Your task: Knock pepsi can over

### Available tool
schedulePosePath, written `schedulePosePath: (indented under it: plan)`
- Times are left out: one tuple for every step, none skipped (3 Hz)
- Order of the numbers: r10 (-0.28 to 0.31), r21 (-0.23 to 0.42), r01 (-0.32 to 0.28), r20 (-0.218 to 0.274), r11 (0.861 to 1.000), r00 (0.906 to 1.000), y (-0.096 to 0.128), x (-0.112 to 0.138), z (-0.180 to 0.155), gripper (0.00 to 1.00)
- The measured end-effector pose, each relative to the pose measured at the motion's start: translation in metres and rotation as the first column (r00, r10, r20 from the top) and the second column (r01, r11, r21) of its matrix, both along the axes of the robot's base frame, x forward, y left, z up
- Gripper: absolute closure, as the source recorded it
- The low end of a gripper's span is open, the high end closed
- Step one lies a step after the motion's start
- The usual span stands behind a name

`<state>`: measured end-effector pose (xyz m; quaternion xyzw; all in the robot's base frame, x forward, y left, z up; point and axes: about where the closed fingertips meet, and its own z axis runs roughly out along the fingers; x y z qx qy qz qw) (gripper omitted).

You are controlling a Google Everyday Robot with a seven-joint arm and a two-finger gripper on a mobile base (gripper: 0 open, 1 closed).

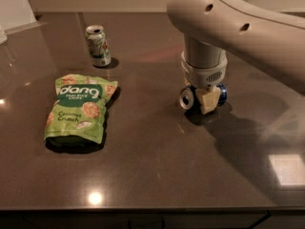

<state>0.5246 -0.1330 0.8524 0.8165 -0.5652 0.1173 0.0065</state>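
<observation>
The pepsi can (186, 98) lies tipped on its side at the middle right of the dark table, its silver end facing left and a strip of its dark blue body showing on the right. My gripper (208, 103) comes straight down from the large pale arm and is opening around the middle of the can. One pale finger (208, 100) crosses the front of the can. The other finger is hidden behind it. The can's underside sits at or just above the table, over its own shadow.
A white-and-green can (98, 45) stands upright at the back left. A green Dang snack bag (78, 108) lies flat on the left. The table's front edge (152, 209) runs along the bottom. The arm (238, 27) fills the upper right.
</observation>
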Motion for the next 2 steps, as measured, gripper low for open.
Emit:
schedulePosePath:
  plan:
    - [-0.001,0.001,0.001,0.004,1.000,1.0000,-0.0005,0.0001,0.0006,0.04]
    - [-0.001,0.002,0.001,0.007,1.000,1.0000,-0.0007,0.0001,0.0010,0.00]
